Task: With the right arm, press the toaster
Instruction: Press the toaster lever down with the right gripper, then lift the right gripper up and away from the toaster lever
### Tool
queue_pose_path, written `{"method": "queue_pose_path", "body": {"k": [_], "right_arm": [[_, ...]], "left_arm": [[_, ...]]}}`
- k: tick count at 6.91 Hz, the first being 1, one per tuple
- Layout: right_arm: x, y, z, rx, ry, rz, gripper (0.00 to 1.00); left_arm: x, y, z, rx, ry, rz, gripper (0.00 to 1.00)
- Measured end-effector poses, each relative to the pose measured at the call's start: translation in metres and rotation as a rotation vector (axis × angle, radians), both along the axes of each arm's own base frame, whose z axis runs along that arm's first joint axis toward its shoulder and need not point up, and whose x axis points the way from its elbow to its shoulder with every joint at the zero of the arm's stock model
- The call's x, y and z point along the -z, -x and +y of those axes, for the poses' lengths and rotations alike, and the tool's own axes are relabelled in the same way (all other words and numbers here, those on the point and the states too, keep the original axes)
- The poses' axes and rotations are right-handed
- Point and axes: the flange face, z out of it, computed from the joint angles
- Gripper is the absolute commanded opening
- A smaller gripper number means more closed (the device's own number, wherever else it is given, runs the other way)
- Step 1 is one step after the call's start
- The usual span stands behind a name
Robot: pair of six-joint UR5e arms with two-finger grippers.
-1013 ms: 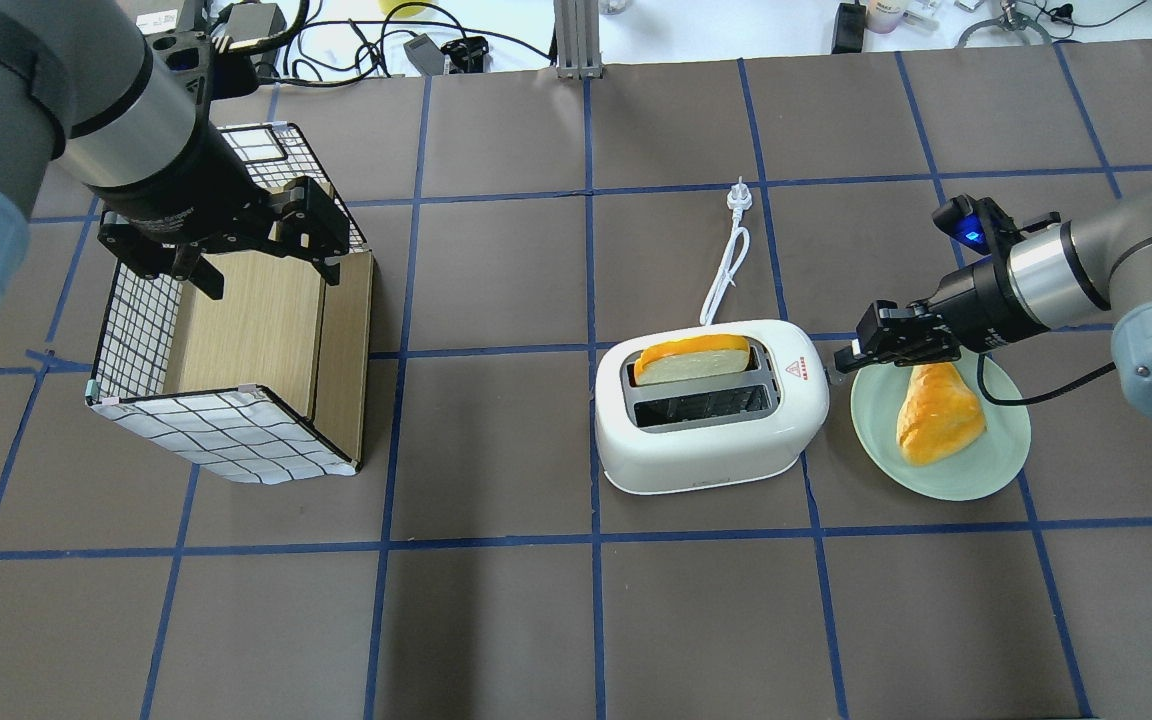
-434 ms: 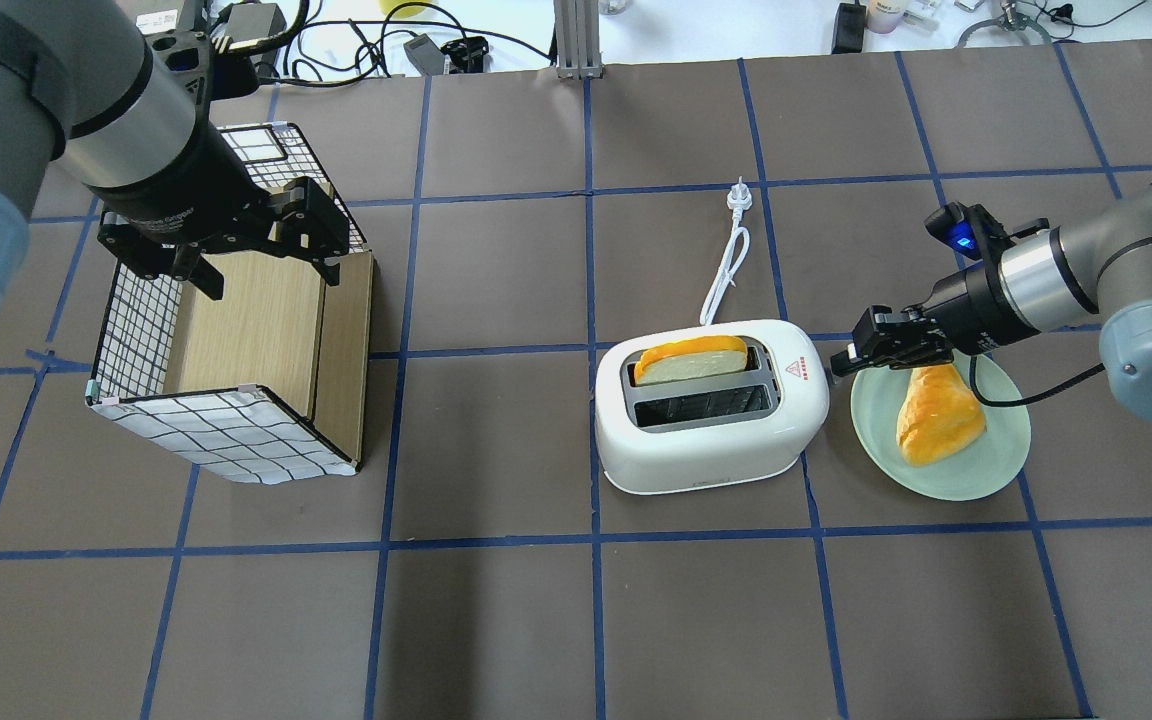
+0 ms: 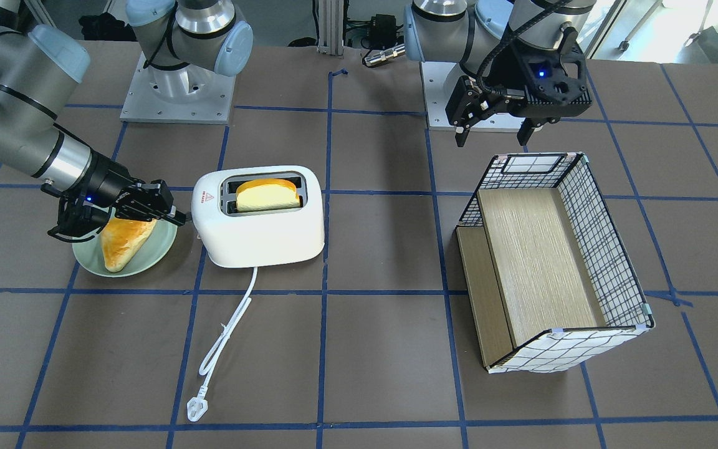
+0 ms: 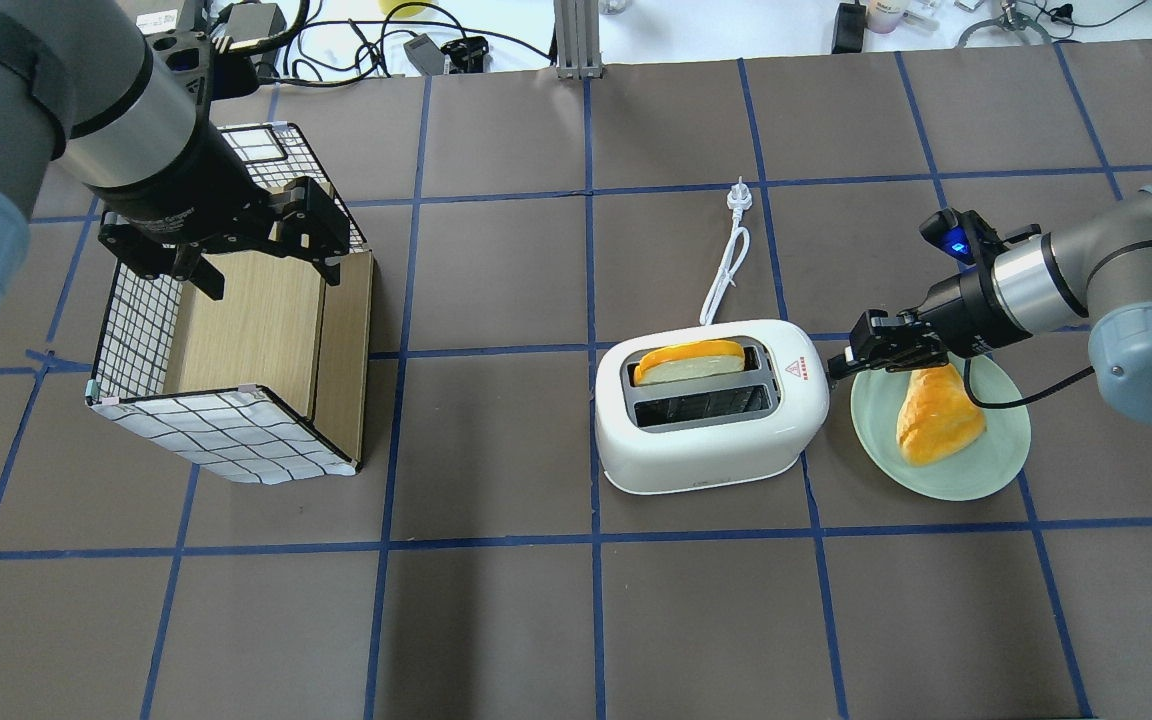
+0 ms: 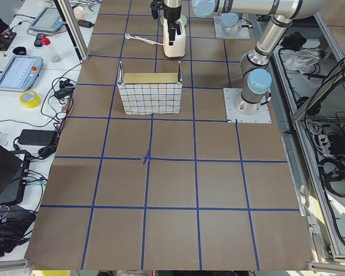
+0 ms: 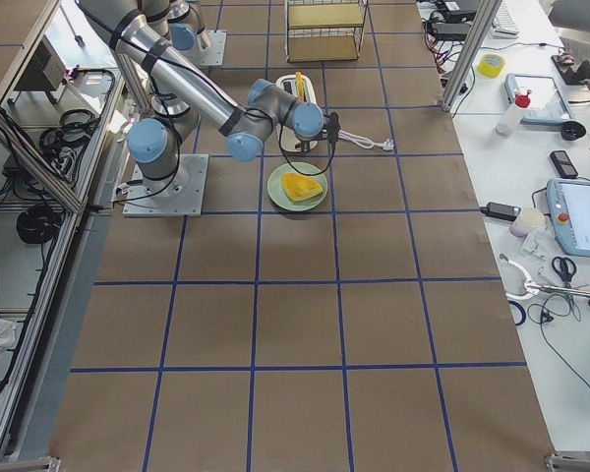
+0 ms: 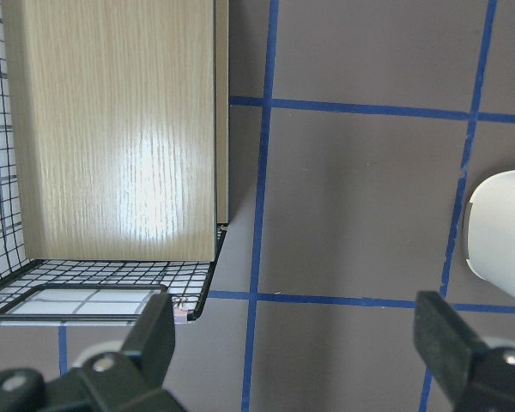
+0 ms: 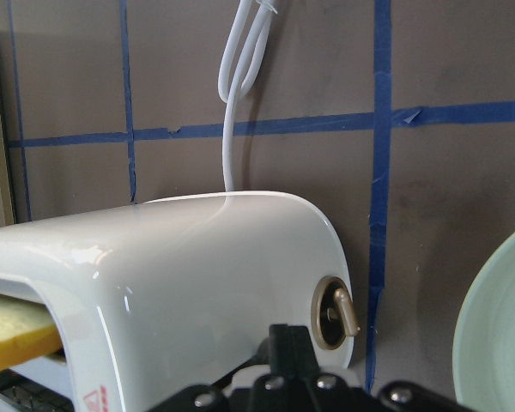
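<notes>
The white two-slot toaster (image 4: pixel 711 440) stands mid-table, and it also shows in the front view (image 3: pixel 265 237). A slice of bread (image 4: pixel 691 360) sticks up from its far slot. Its white cord (image 4: pixel 726 270) and plug (image 4: pixel 739 195) lie unplugged on the table behind it. My right gripper (image 4: pixel 839 362) is shut and empty, with its tip just at the toaster's right end. In the right wrist view the toaster's end (image 8: pixel 197 266) fills the lower left of the frame, with its small lever knob (image 8: pixel 339 313) just ahead of the fingertips. My left gripper (image 4: pixel 271 275) hangs open over the basket.
A pale green plate (image 4: pixel 936 485) with a golden pastry (image 4: pixel 936 415) sits right of the toaster, under my right wrist. A wire-mesh basket (image 4: pixel 226 435) with a wooden floor stands at the left. Cables and gear line the table's far edge.
My right gripper has edged a little lower and closer to the toaster's right end. The left arm, toaster, plate and basket have not moved.
</notes>
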Motion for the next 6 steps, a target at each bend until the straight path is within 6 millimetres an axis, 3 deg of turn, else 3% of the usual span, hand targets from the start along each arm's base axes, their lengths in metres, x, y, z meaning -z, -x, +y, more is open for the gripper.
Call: {"method": "queue_pose_path", "body": {"k": [3, 6], "right_arm": [[0.016, 0.001, -0.002, 0.0, 0.004, 0.003, 0.0], [0.016, 0.004, -0.004, 0.02, -0.013, 0.023, 0.0]], "left_arm": [[0.0, 0.0, 0.0, 0.0, 0.0, -0.001, 1.0], [0.0, 0.0, 0.0, 0.0, 0.0, 0.0, 1.0]]}}
